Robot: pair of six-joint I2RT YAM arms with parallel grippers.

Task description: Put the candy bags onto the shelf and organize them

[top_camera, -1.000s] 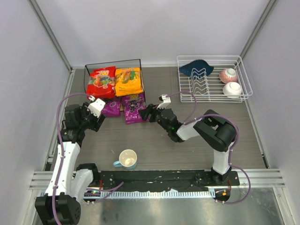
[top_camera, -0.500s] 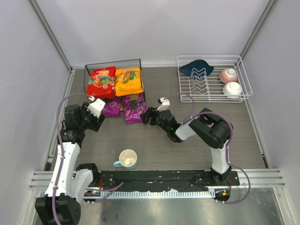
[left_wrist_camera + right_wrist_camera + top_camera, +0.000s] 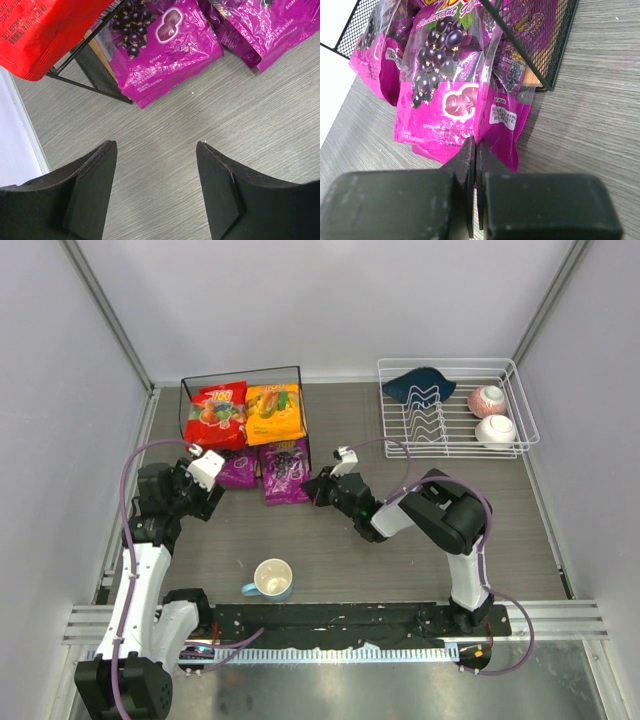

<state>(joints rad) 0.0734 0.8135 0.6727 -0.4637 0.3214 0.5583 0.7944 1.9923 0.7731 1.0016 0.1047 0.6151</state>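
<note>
The right gripper is closed at the right side edge, near the lower corner, of a glossy purple grape-printed plastic candy bag. The bag is lodged half out of the lower tier of the black wire, wooden-boarded shelf. Whether the edge is pinched cannot be told. The left gripper is held open and empty. The bag is judged light, soft and slippery, and is best taken by its crimped seam.

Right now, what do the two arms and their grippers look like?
The left arm and right arm have black joints and white links, with a thin purple cable looping along each. The left gripper and right gripper have broad, blocky, matte black fingers without visible markings.
</note>
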